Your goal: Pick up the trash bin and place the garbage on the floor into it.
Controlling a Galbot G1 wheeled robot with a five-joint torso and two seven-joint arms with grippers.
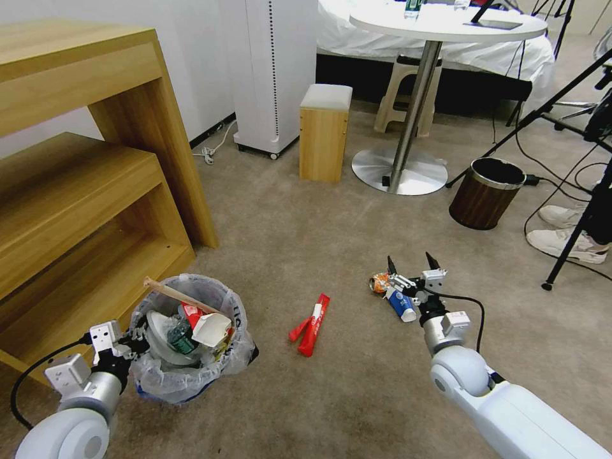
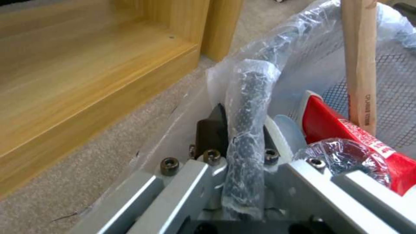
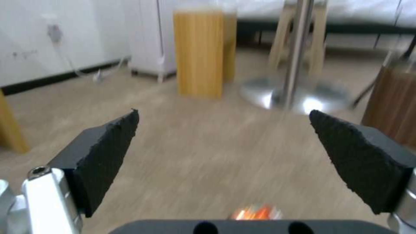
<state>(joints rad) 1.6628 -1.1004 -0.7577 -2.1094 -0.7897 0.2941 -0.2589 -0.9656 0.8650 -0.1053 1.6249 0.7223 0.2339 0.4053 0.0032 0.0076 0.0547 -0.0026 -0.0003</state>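
Left pincer (image 2: 242, 136) clenched on trash bin (image 1: 185, 338) rim, bag-wrapped edge pinched between fingers so bin can be carried along, guessing. Bin held up by left pincer beside wooden shelf (image 1: 83, 185), already stuffed with cups, stick. Right pincer (image 1: 413, 264) spread wide, nothing gripped, hovered low over blue-white cup (image 1: 401, 304) and orange wrapper (image 1: 380, 282). Red packet (image 1: 311, 325) left lying between both arms.
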